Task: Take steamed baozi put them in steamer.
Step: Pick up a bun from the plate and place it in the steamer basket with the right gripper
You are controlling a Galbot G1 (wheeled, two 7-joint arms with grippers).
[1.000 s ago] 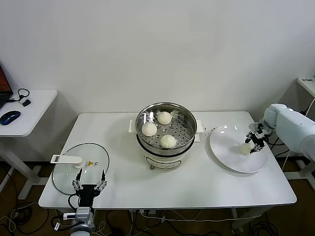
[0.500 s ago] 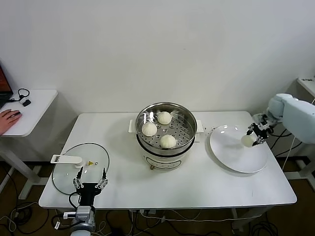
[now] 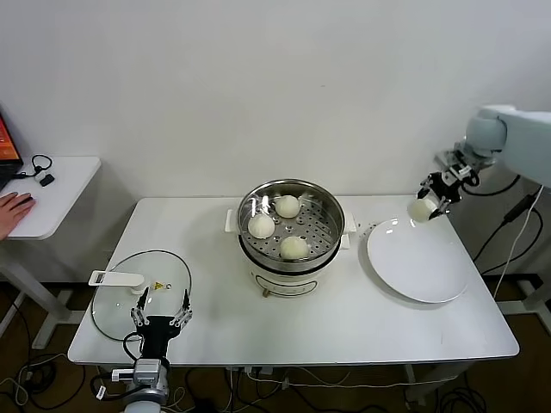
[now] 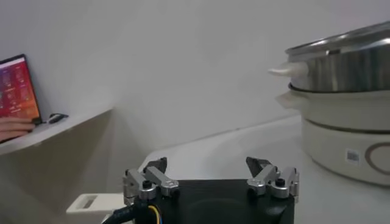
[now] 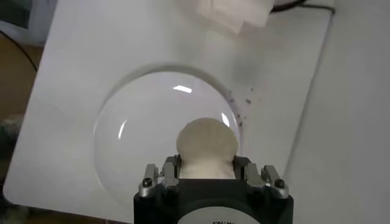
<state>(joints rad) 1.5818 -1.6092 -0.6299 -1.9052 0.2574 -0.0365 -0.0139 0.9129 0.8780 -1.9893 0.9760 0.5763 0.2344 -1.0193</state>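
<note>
My right gripper (image 3: 428, 200) is shut on an off-white baozi (image 3: 421, 209) and holds it in the air above the far edge of the white plate (image 3: 419, 262). In the right wrist view the same baozi (image 5: 206, 147) sits squeezed between the fingers, with the bare plate (image 5: 134, 146) below it. The steel steamer (image 3: 330, 233) stands mid-table on its white pot base, with three baozi on its perforated floor, one of them at the front (image 3: 294, 248). My left gripper (image 3: 159, 320) waits open, low at the table's front left edge.
A glass lid with a white handle (image 3: 138, 283) lies flat at front left, just ahead of the left gripper. A side desk (image 3: 47, 196) with a person's hand stands to the left. Cables hang off the table's right side.
My right gripper has lifted the baozi off the plate and carried it upward and slightly toward the table's back. The left arm has stayed put.
</note>
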